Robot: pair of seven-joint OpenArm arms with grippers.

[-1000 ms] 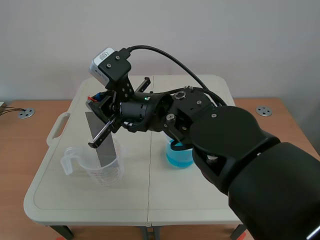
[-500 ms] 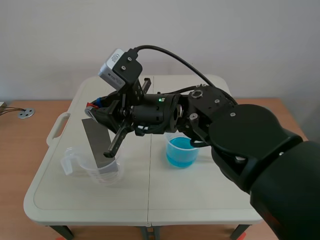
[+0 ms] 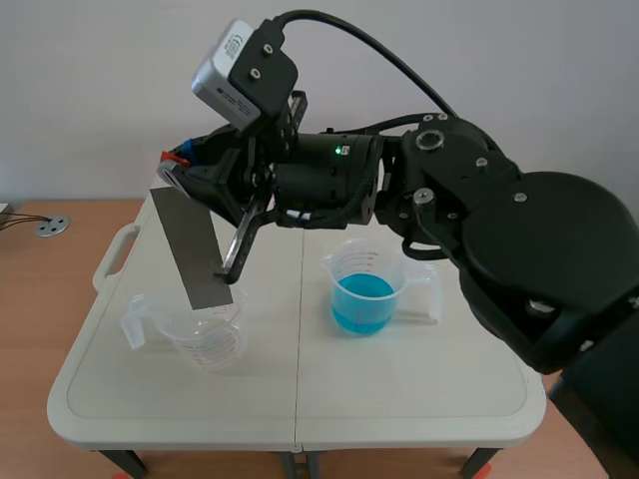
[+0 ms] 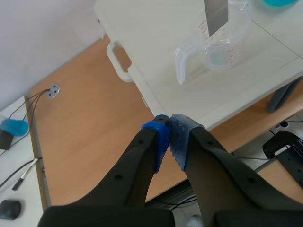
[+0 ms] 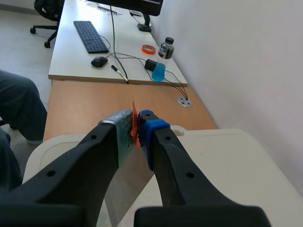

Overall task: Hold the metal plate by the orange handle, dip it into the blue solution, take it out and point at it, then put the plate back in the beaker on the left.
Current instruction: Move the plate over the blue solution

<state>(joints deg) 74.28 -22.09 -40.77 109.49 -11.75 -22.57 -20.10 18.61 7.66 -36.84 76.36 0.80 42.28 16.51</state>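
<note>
My right gripper (image 3: 186, 168) is raised over the table's left half, shut on the orange handle (image 3: 178, 156) of the grey metal plate (image 3: 190, 249). The plate hangs tilted, its lower edge about level with the rim of the clear empty beaker (image 3: 205, 334). To the right stands the beaker of blue solution (image 3: 364, 291). In the right wrist view the orange handle (image 5: 134, 124) is pinched between the pads, with the plate (image 5: 127, 189) below. My left gripper (image 4: 169, 130) is shut on nothing, off the table's left side, looking toward the beaker (image 4: 222, 47) and the plate's end (image 4: 216, 16).
The white folding table (image 3: 300, 399) has a carry handle (image 3: 115, 254) on its left edge and stands on a wooden desk top (image 4: 85, 118). A desk with a keyboard (image 5: 92, 35) lies beyond in the right wrist view.
My right arm has risen, lifting the plate up out of the left beaker until only its lower edge is at the rim. The blue beaker is now uncovered.
</note>
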